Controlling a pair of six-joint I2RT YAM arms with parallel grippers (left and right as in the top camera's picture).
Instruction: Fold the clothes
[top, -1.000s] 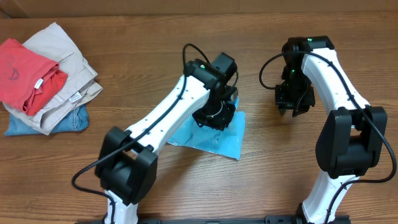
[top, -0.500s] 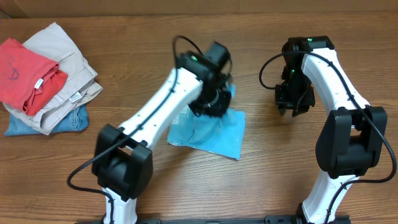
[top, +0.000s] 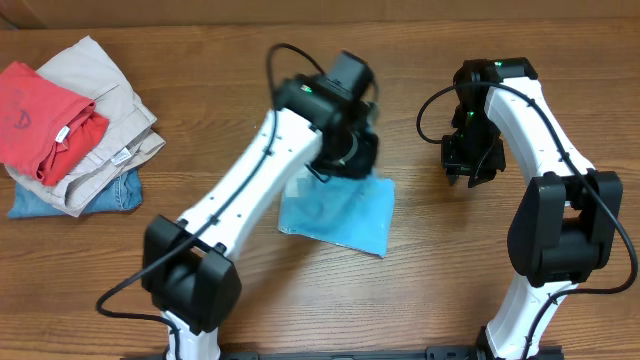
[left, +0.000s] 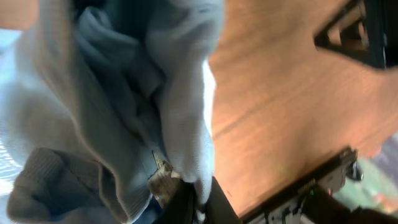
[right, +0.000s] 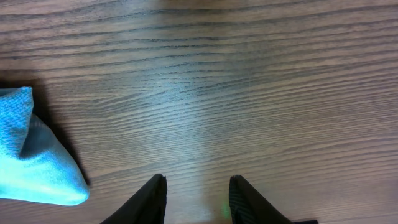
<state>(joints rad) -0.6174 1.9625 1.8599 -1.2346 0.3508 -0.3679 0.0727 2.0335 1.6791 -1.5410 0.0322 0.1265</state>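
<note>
The clothes, a light sky-blue T-shirt (top: 342, 218), lie partly folded at the middle of the table. My left gripper (top: 345, 160) hangs over the shirt's far edge and is shut on a fold of it. In the left wrist view the pale blue cloth (left: 124, 93) fills the left side, and a strip of it is pinched between the dark fingers (left: 183, 202) of the gripper (left: 199, 202). My right gripper (top: 468, 175) stands apart to the right over bare wood. It is open (right: 198, 186) and empty, with a shirt corner (right: 31, 162) off to its left.
A pile of other garments sits at the far left: a red T-shirt (top: 35, 115) on beige trousers (top: 105, 90), with blue denim (top: 60, 200) underneath. Bare wooden table (top: 200, 60) surrounds the shirt.
My left gripper has moved toward the far side of the table with the shirt's fold in it, and its arm has swung left. The right arm has stayed still.
</note>
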